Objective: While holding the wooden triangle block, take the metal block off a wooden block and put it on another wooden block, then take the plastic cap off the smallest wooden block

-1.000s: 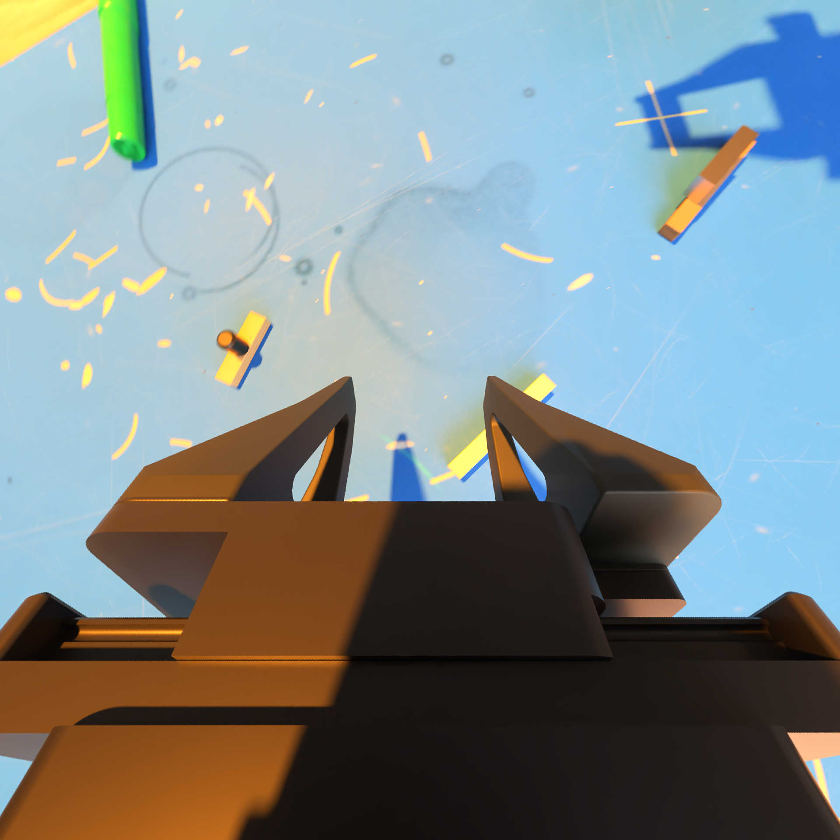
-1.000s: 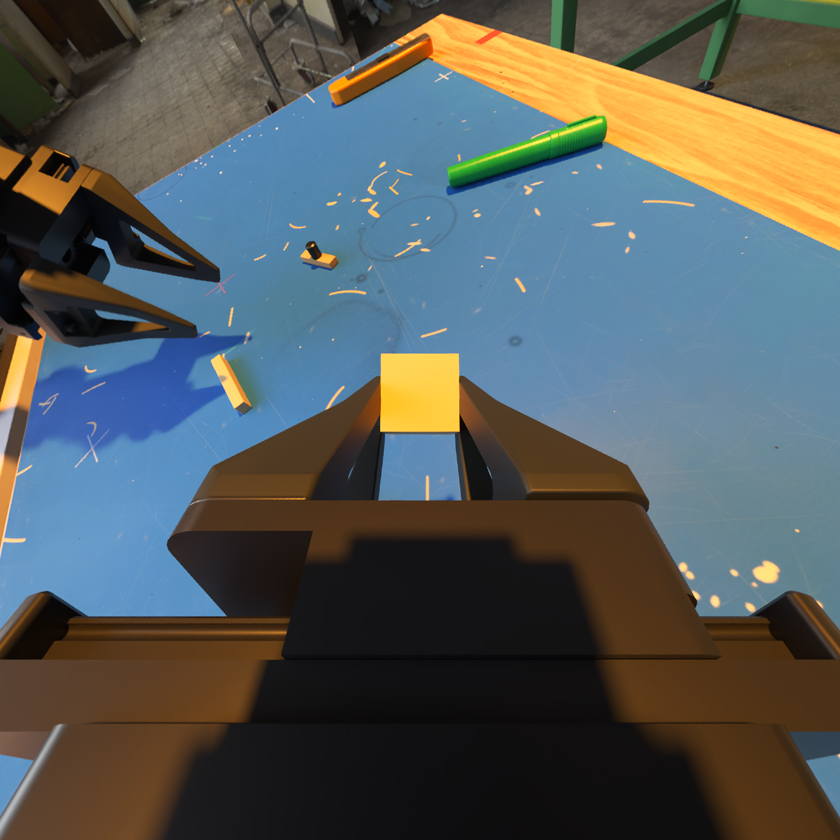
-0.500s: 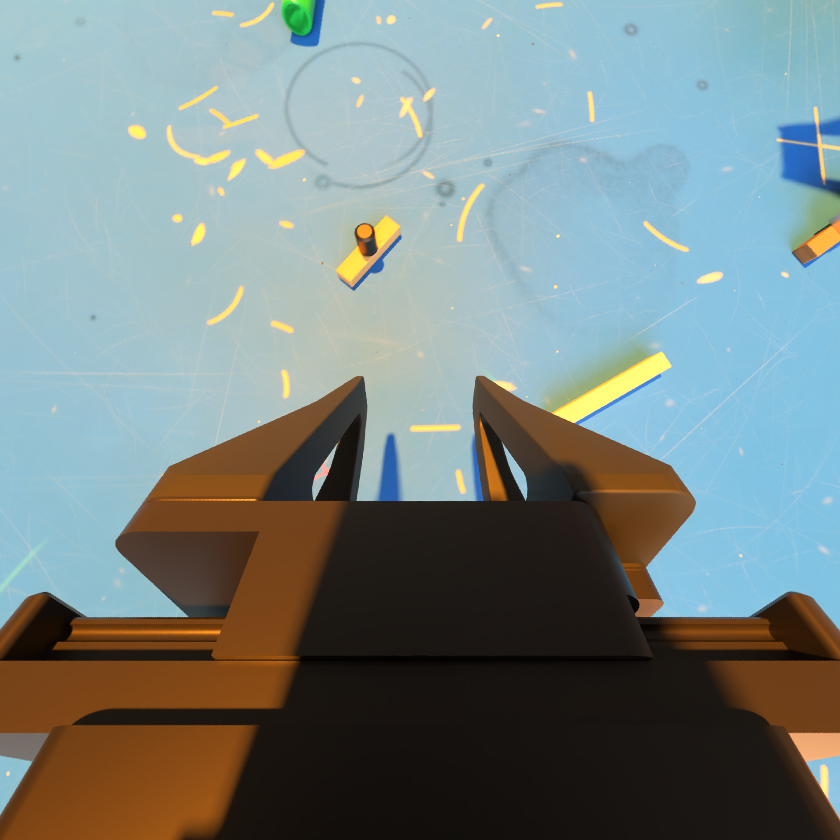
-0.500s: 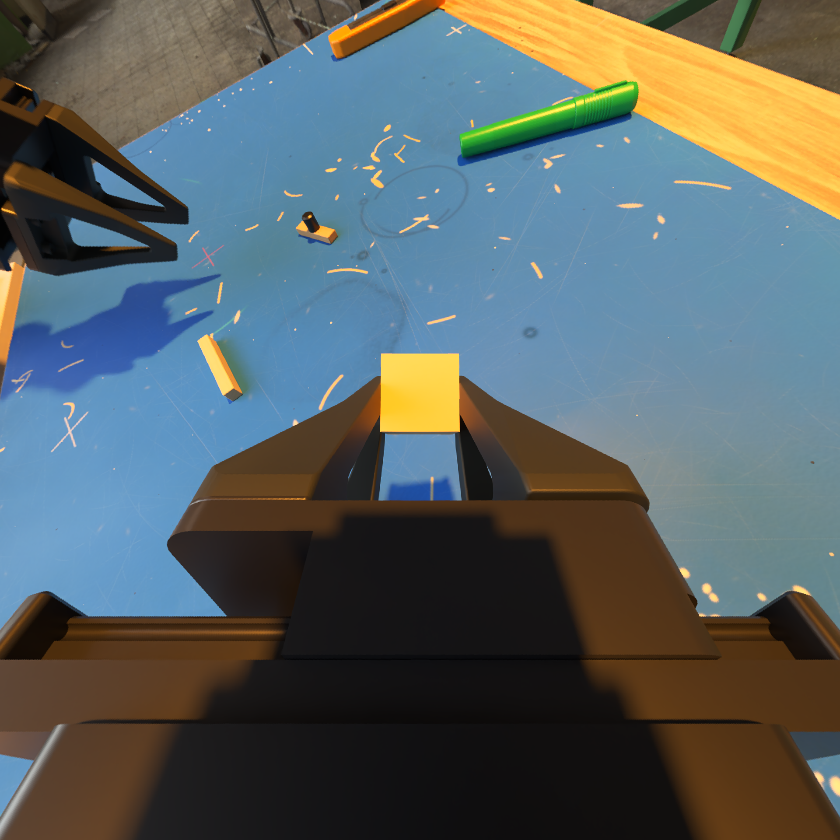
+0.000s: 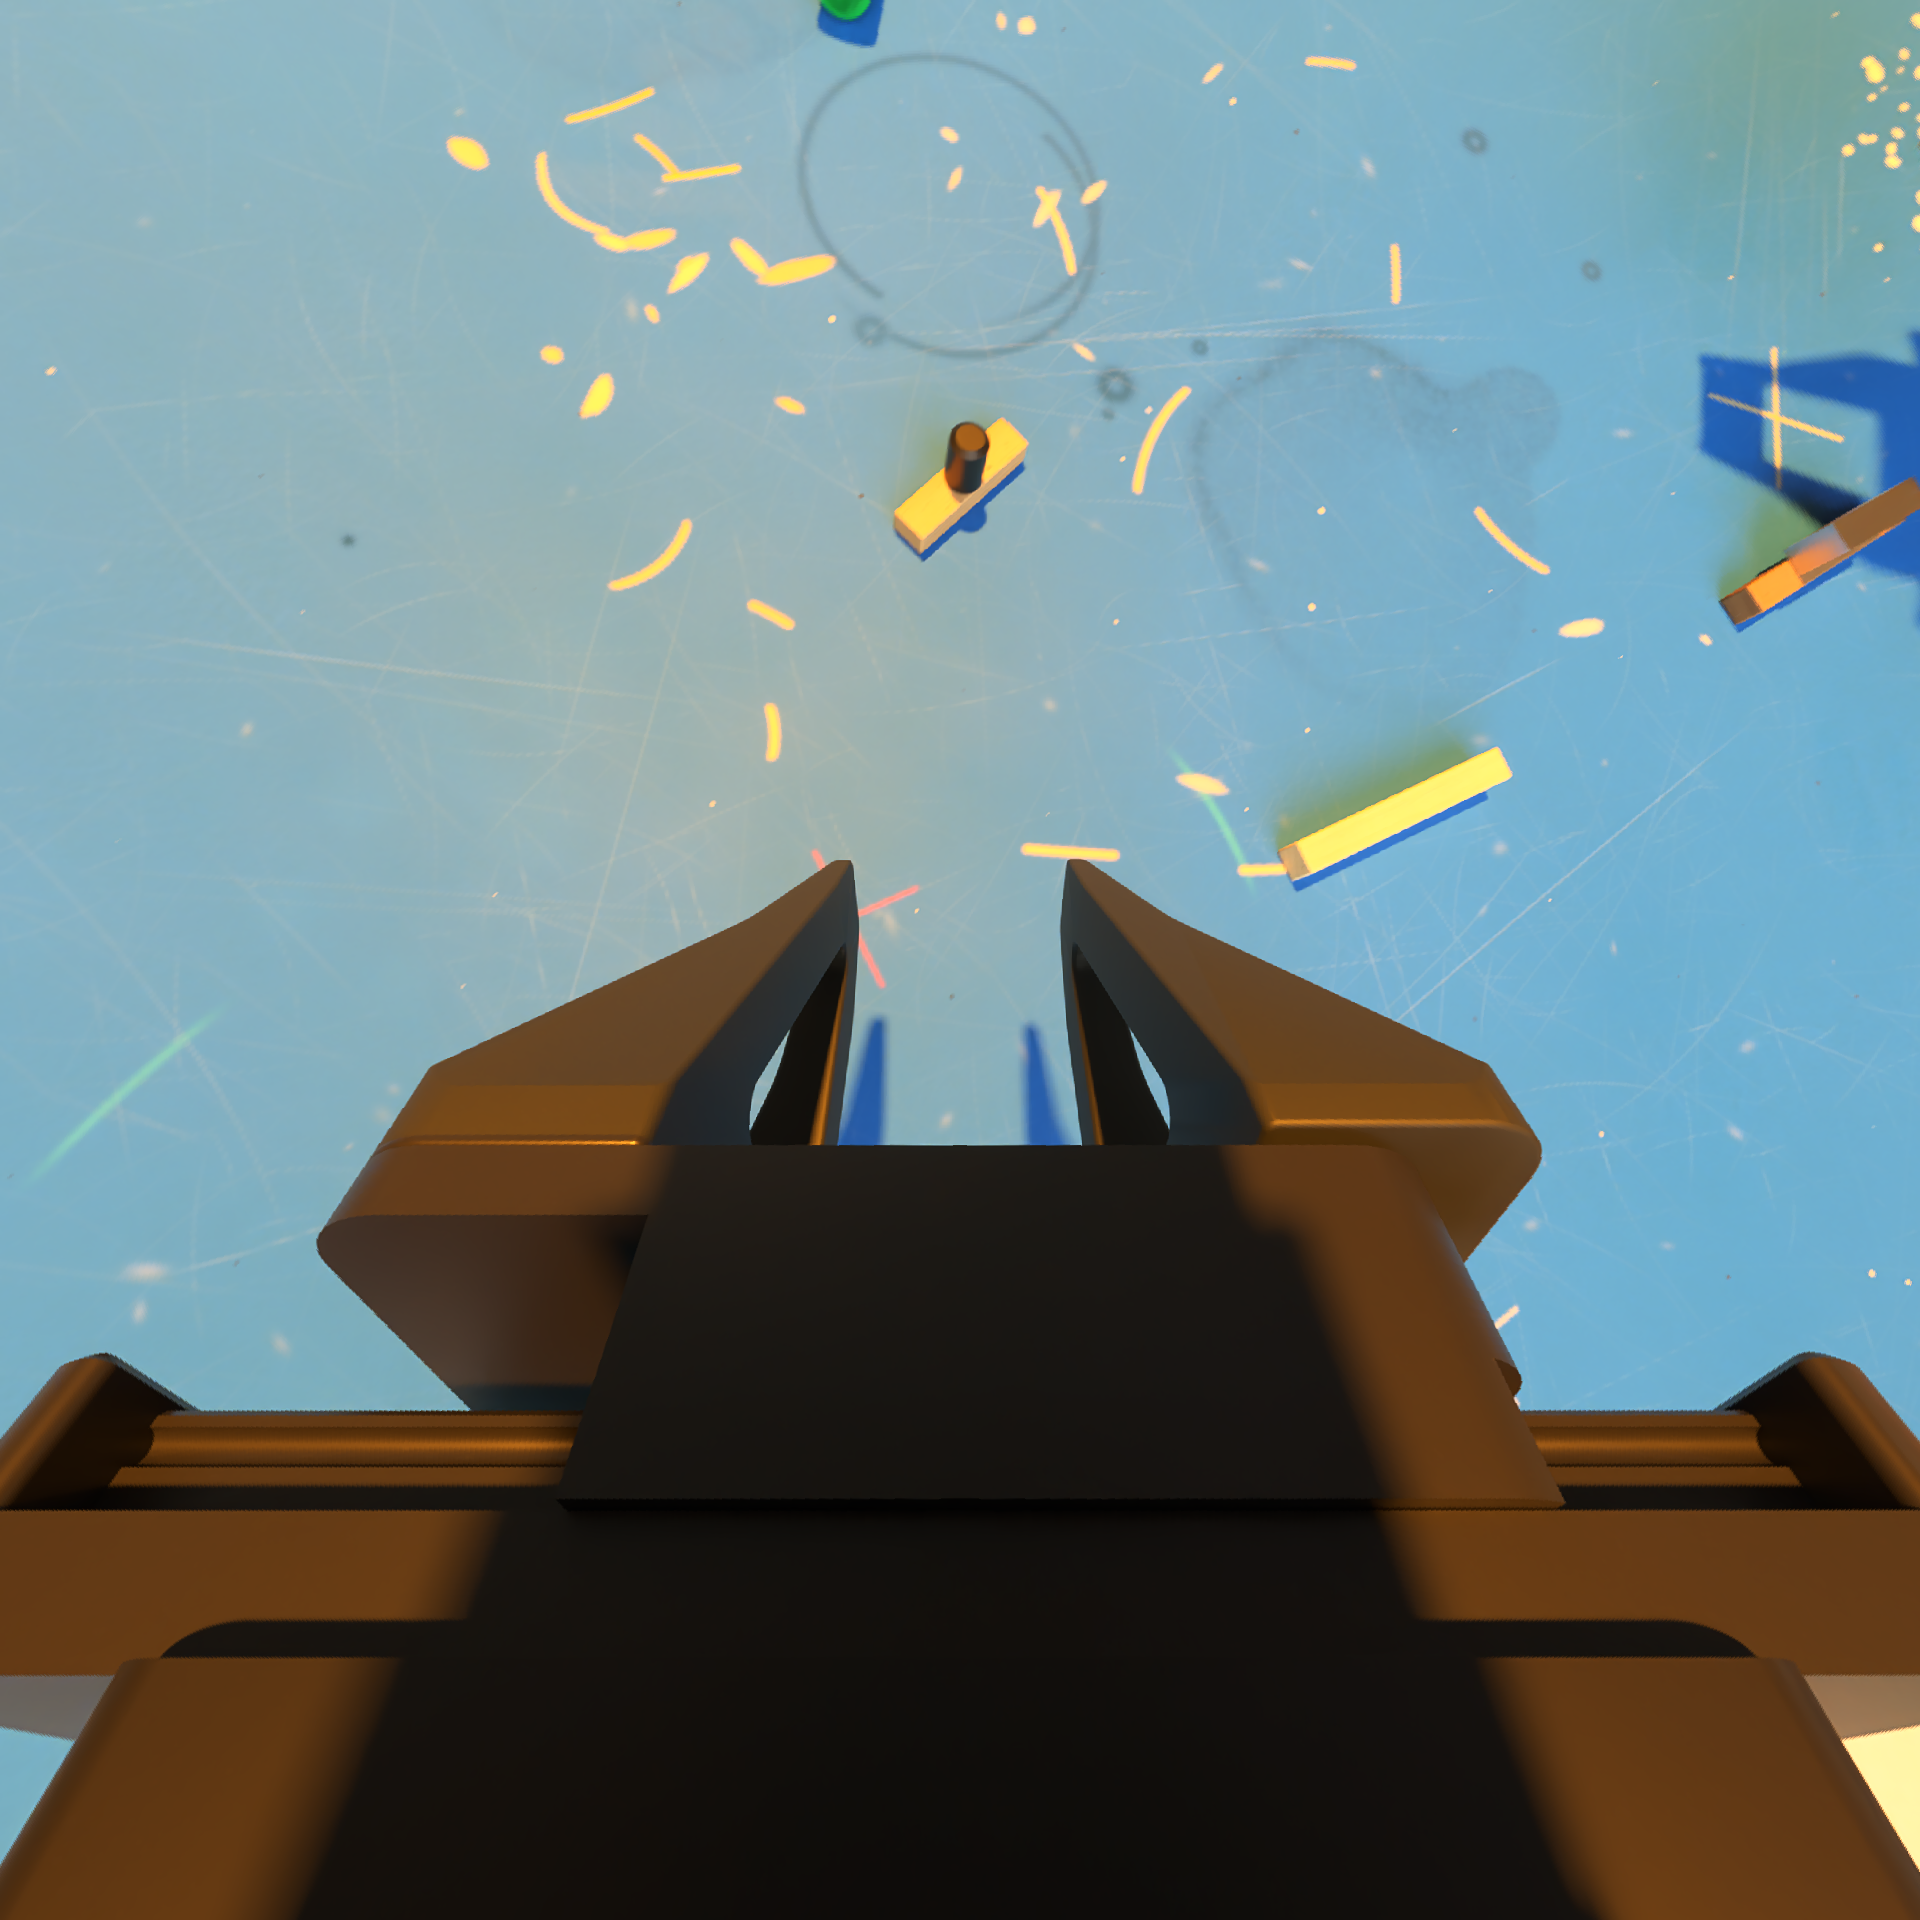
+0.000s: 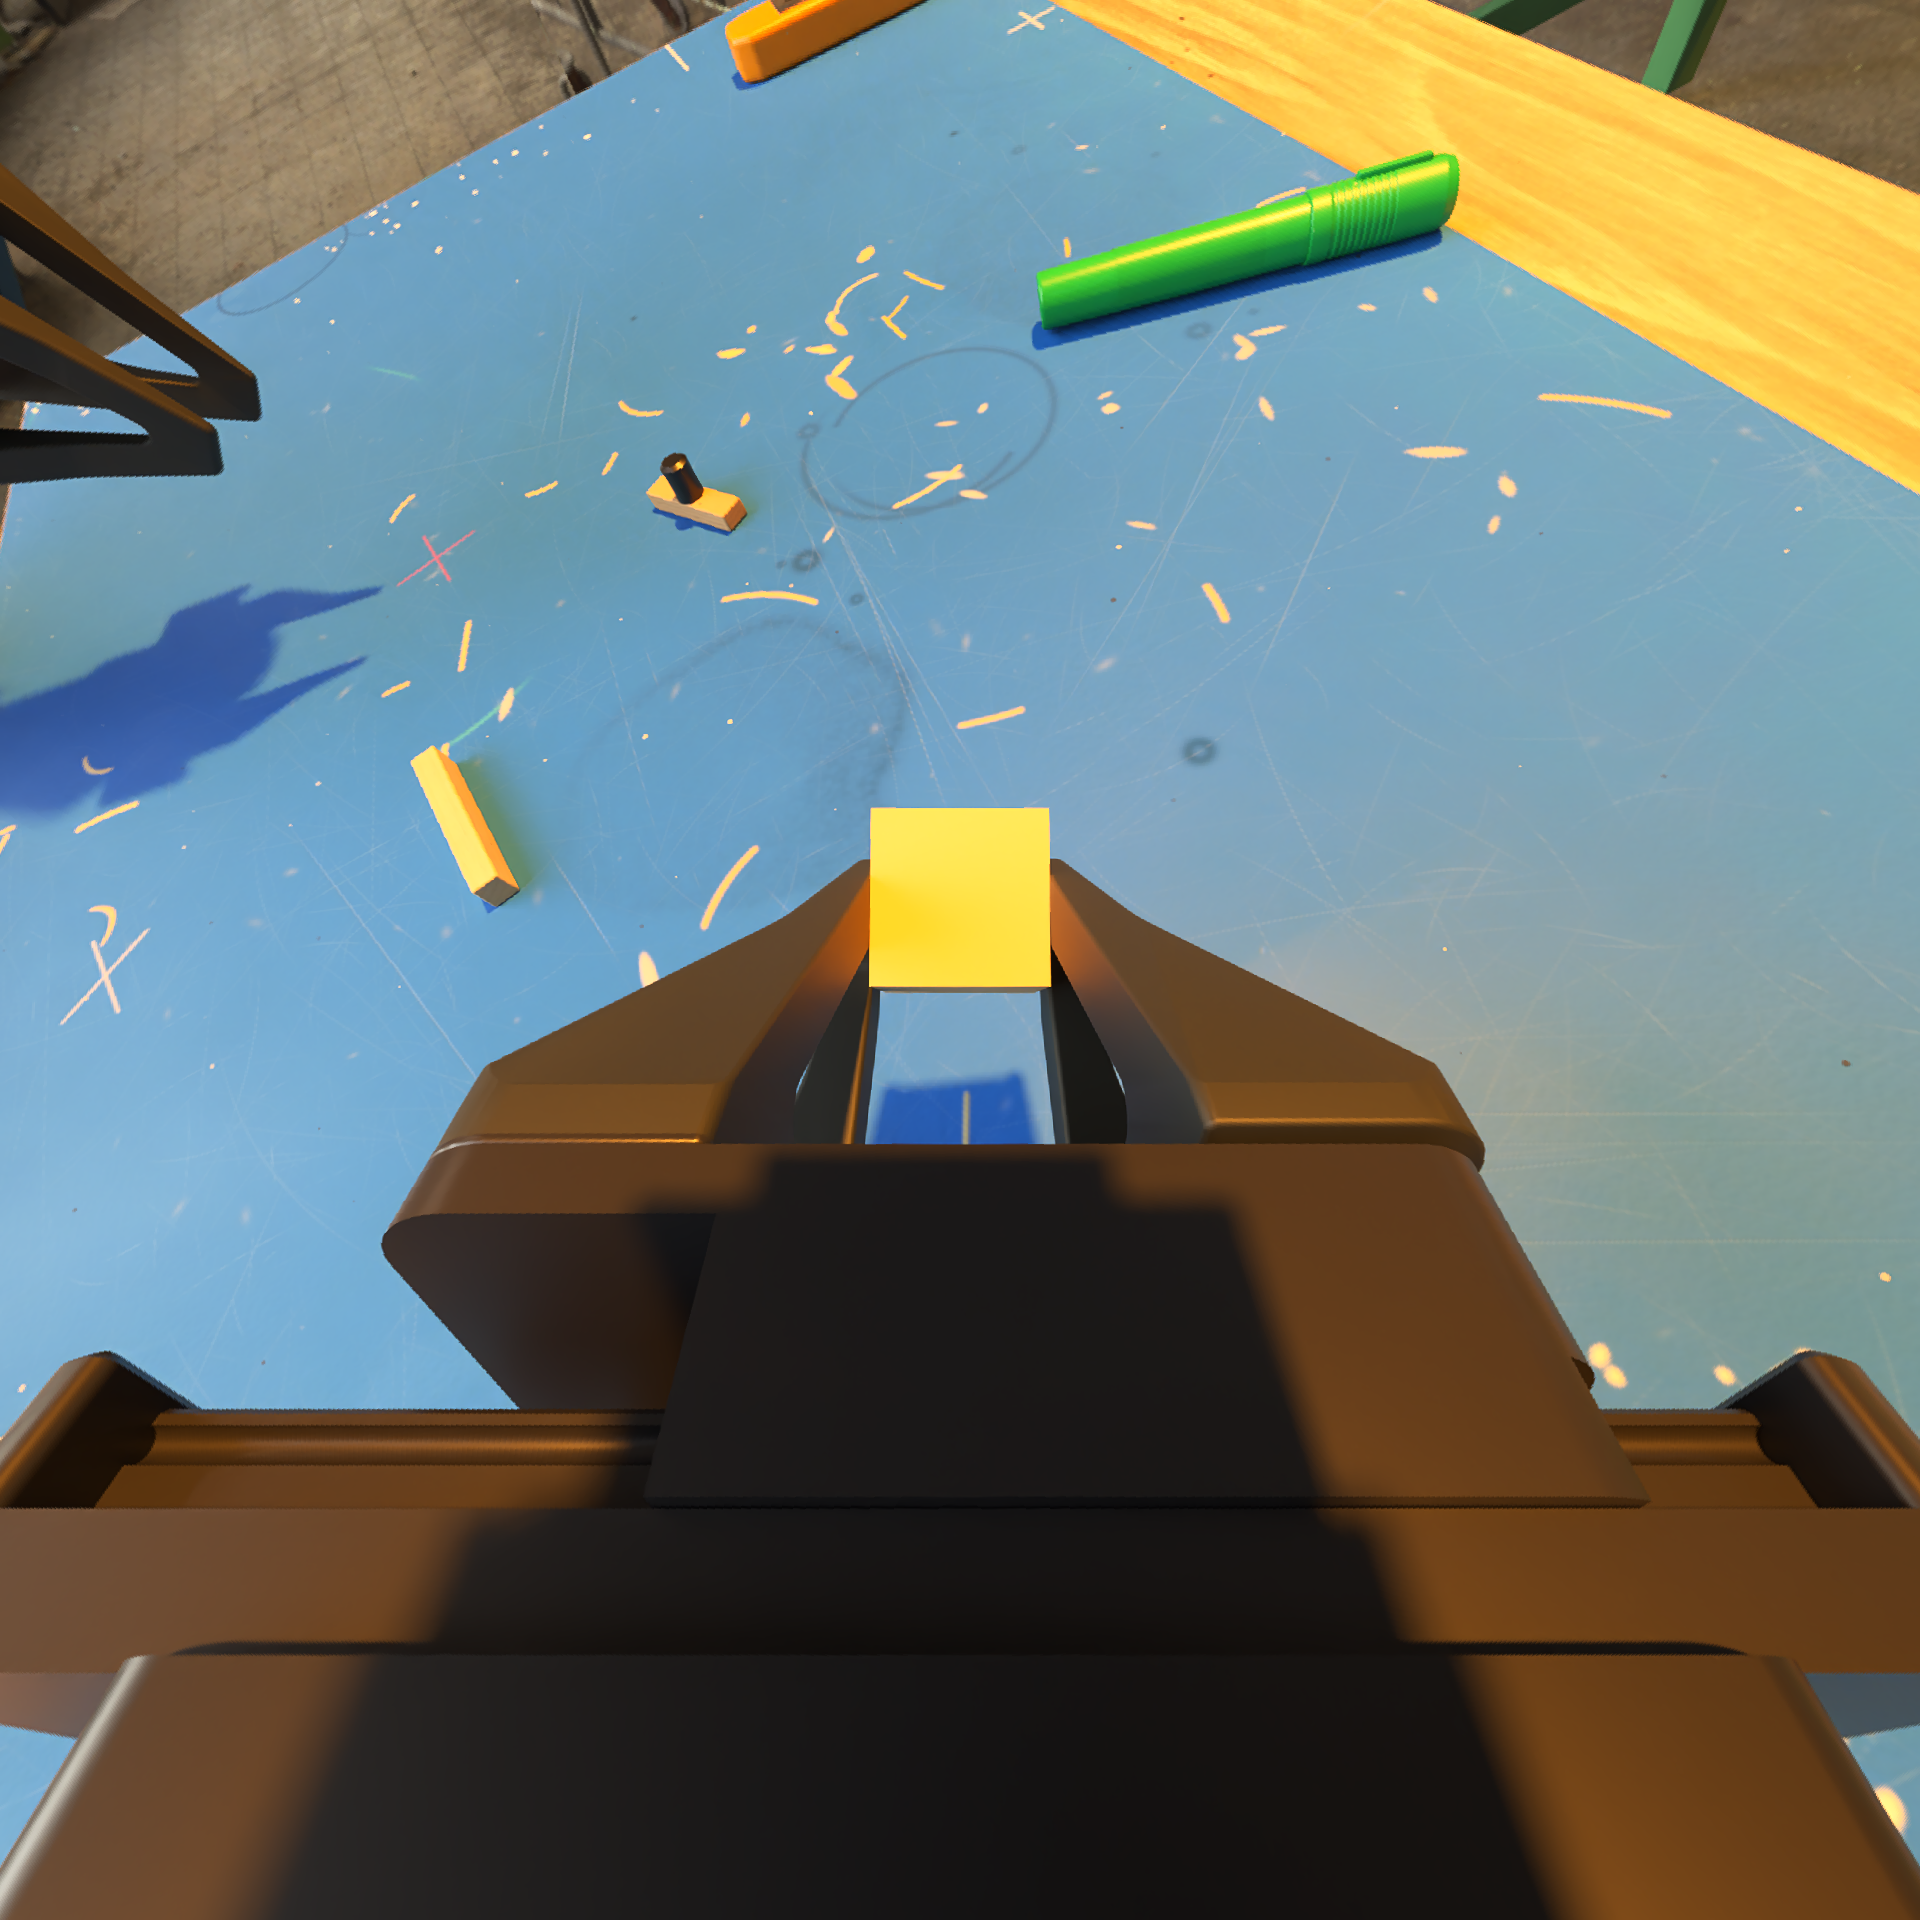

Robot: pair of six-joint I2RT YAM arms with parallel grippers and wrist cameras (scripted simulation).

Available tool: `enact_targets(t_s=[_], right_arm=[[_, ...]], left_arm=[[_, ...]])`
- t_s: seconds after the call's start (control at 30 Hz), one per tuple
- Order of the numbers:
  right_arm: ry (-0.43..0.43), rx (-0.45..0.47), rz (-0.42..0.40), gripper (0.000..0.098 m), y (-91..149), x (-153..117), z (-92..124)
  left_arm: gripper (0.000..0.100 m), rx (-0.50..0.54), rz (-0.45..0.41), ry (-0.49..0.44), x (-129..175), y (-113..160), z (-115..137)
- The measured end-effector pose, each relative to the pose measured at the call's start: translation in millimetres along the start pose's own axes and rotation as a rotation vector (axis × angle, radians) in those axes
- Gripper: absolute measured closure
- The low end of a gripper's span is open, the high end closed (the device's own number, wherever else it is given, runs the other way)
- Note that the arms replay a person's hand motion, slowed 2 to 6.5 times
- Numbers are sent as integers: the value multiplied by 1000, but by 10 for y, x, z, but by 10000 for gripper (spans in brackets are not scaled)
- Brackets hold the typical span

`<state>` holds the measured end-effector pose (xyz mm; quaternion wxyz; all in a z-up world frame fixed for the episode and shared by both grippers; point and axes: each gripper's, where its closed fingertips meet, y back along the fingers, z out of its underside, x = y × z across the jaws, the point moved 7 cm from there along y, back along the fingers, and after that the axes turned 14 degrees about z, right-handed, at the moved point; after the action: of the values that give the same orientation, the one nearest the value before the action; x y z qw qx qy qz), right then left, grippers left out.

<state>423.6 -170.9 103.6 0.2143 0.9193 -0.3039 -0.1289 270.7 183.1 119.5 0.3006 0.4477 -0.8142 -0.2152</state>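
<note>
My left gripper is open and empty above the blue mat. Straight ahead of it, well clear of the fingertips, lies the smallest wooden block with the black plastic cap standing on it. They also show in the right wrist view, the block and the cap. A long wooden block lies to the right. A darker wooden block at the right edge carries the grey metal block. My right gripper is shut on the wooden triangle block and holds it above the mat.
A green marker lies at the back near the mat's wooden border. The long wooden block lies left of my right gripper. An orange block sits at the far edge. The left gripper shows at the left edge.
My left gripper has swung so the capped block now sits centred ahead of its fingers, and its jaws have narrowed a little. The right gripper still holds the triangle block and has shifted slightly.
</note>
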Motion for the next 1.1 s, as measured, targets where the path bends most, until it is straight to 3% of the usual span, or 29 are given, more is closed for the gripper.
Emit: enact_targets(t_s=[0.17,0.37,0.5,0.7,0.9,1.1], right_arm=[[-2,-3,-2,724,-13,8,0],[-7,-8,-8,724,-25,5,4],[-8,-10,-14,724,-31,-3,6],[-8,-20,-22,724,-38,-18,11],[-7,-30,-29,724,-47,-26,19],[-6,-30,-30,724,-47,-26,20]], left_arm=[[676,-26,-16,-3,-47,112,70],[781,-54,8,-51,-40,182,175],[777,-76,24,-50,-30,175,227],[640,-97,39,-35,-21,135,271],[349,-123,145,40,67,49,319],[334,-93,222,112,117,-1,250]])
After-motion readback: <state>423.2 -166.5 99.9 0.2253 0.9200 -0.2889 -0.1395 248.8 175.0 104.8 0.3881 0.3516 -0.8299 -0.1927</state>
